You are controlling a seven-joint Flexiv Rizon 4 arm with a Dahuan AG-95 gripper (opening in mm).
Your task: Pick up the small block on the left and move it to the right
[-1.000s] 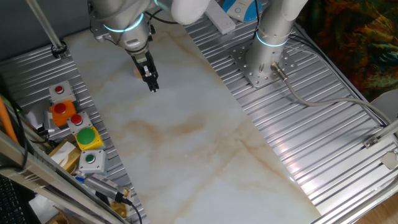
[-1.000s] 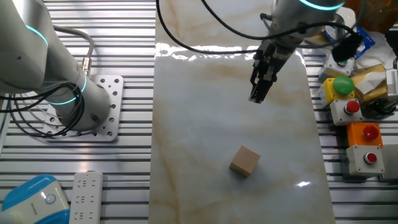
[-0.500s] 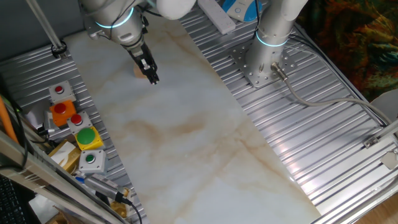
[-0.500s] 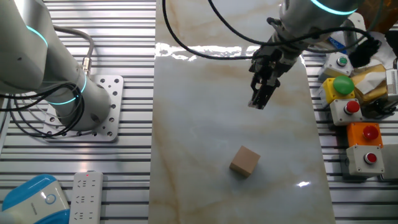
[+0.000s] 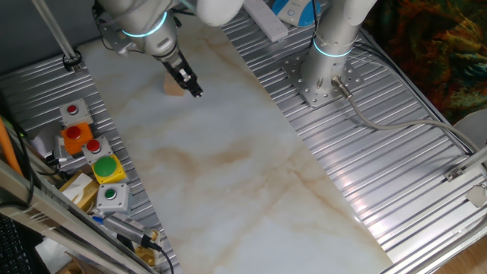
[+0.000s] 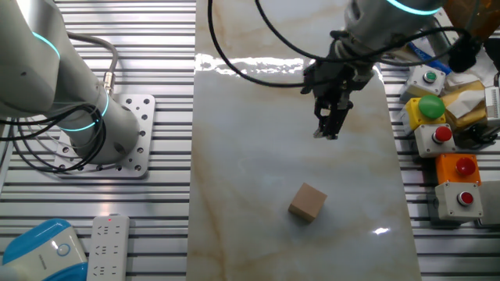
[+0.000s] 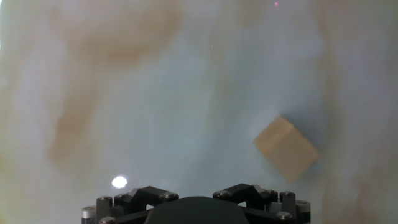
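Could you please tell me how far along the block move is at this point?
Nothing looks done yet: the block sits untouched on the marble table, turned at an angle in the hand view. In hand: the approach, with the hand hovering above the table, apart from the block and holding nothing; whether it is open is unclear. Left: lining up over the block, descending, grasping, lifting and carrying it right.

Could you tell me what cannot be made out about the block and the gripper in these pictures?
- In one fixed view, the small block is partly hidden behind the gripper.
- In the hand view, the fingertips are out of frame; only the gripper's base shows at the bottom edge.
- In the other fixed view, the gripper is too small and dark to tell whether it is open.
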